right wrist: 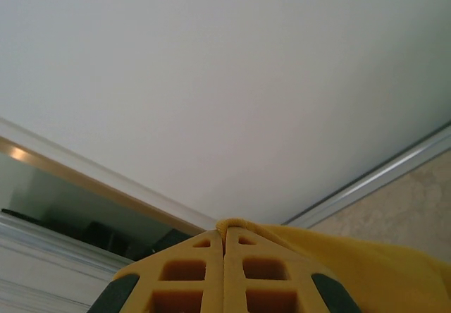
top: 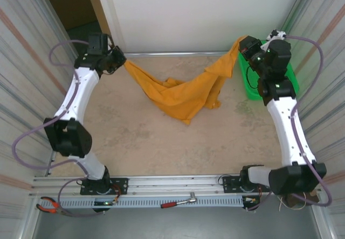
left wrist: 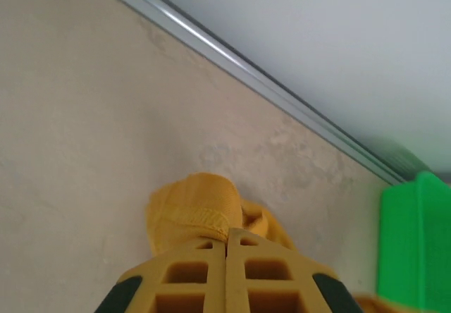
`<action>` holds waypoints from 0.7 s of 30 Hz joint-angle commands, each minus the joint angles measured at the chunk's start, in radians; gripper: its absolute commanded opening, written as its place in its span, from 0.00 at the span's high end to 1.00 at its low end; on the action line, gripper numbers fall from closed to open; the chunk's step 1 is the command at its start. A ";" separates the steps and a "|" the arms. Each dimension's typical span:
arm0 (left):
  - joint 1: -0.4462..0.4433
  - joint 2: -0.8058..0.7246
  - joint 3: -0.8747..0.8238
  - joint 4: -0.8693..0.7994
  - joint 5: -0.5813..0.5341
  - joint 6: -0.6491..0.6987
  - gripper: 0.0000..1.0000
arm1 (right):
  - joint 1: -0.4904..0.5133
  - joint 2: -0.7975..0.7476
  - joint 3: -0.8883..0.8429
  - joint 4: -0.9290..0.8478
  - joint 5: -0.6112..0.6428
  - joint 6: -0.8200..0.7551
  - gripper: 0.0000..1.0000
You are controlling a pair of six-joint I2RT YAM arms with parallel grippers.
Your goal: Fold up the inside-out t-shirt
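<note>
Sleeves and collar lost in bunched folds, the t-shirt (top: pixel 183 96) hangs slung left-to-right across the far surface (top: pixel 161 142), middle drooping low, left arm (top: pixel 78 91) and right arm (top: pixel 288 120) stretched to the far corners, left fingers (left wrist: pixel 184 274) and right fingers (right wrist: pixel 184 274) clamped shut on its ends.

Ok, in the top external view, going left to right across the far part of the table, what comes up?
Left fingers, shut on one end → sagging orange-yellow cotton t-shirt → right fingers, shut on its other end → green plastic basket.
</note>
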 commanded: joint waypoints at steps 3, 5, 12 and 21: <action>0.009 -0.221 -0.136 0.134 0.056 -0.077 1.00 | 0.033 0.080 0.030 0.072 0.005 0.006 1.00; 0.032 -0.210 -0.123 0.120 0.051 -0.066 1.00 | 0.061 0.077 0.037 0.080 0.018 0.001 1.00; 0.085 0.073 0.114 -0.046 0.070 0.076 0.45 | 0.109 0.039 0.049 0.070 0.074 -0.017 1.00; -0.053 -0.241 -0.445 0.171 0.053 -0.073 0.39 | 0.195 0.026 0.068 0.086 0.106 -0.043 1.00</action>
